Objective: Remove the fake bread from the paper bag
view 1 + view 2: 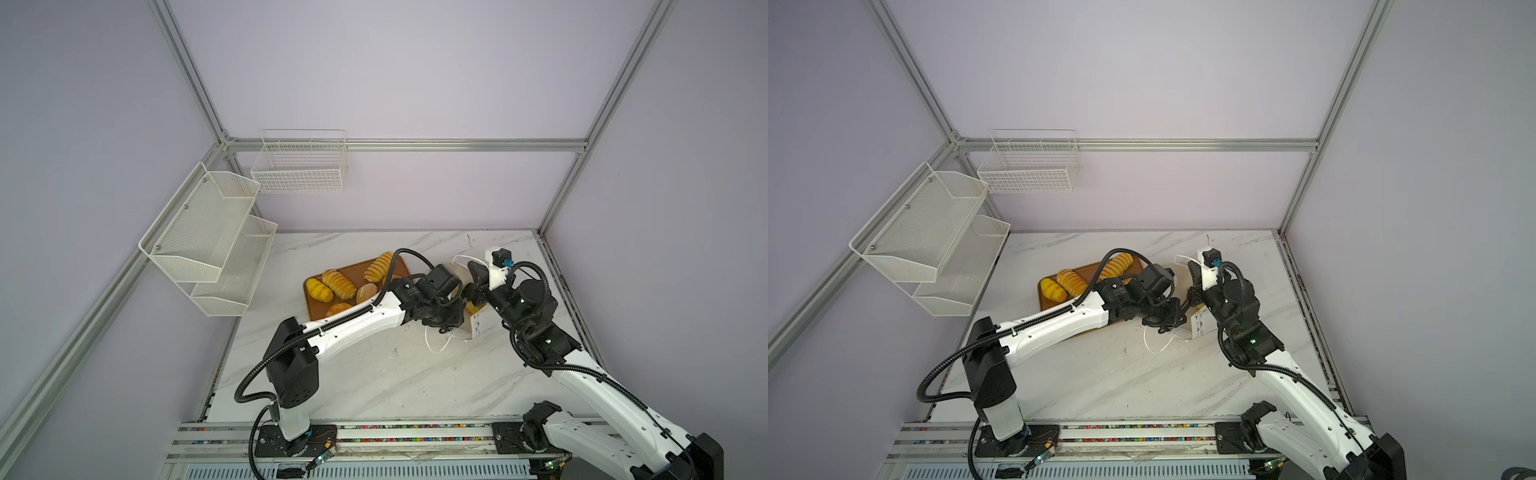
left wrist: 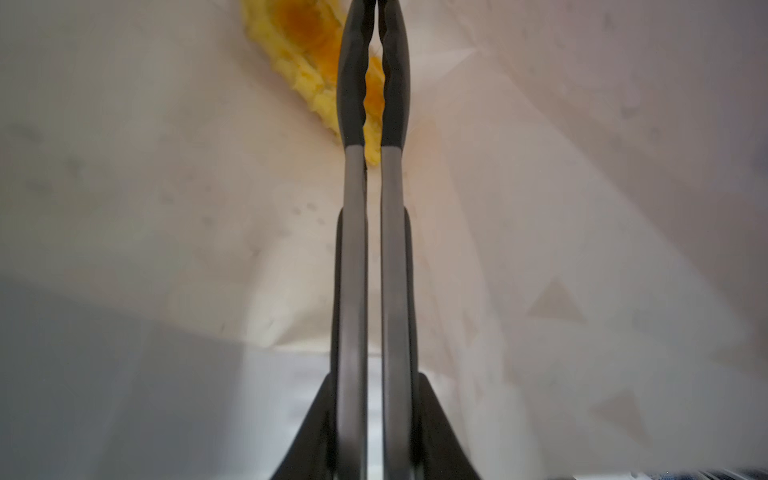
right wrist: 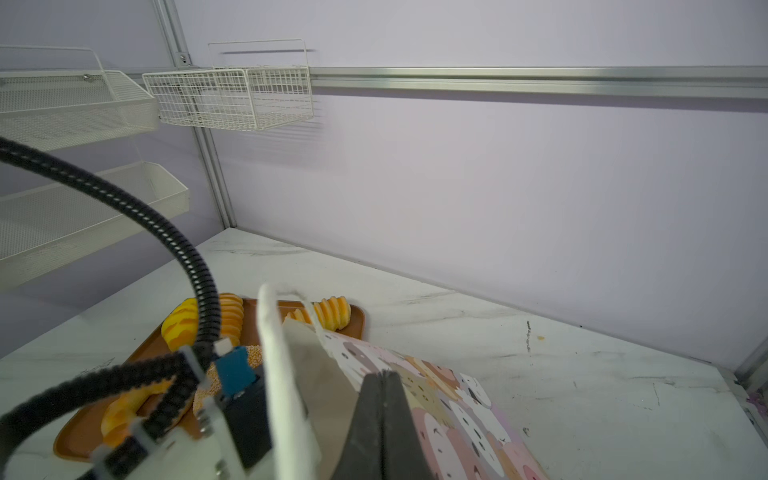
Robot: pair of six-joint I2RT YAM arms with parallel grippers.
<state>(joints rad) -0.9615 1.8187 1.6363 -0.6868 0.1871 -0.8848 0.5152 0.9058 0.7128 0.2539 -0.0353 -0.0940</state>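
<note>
I count five or six pieces of the fake bread (image 1: 338,284) already lying on the brown tray (image 1: 311,311), so I judge most of the work is done. At least one yellow piece (image 2: 303,62) is still inside the paper bag (image 3: 449,399). My left gripper (image 2: 374,415) is clamped on the tongs (image 2: 353,187). Their tips are almost together at that piece, but I cannot tell if they pinch it. My right gripper (image 3: 380,399) is closed on the bag's wall.

Both arms reach forward and converge right of centre, wrists nearly touching in both top views. Left gripper (image 2: 376,8): jaws partly closed on the tongs, not meeting. Right gripper (image 3: 382,376): jaws pressed flat together.
</note>
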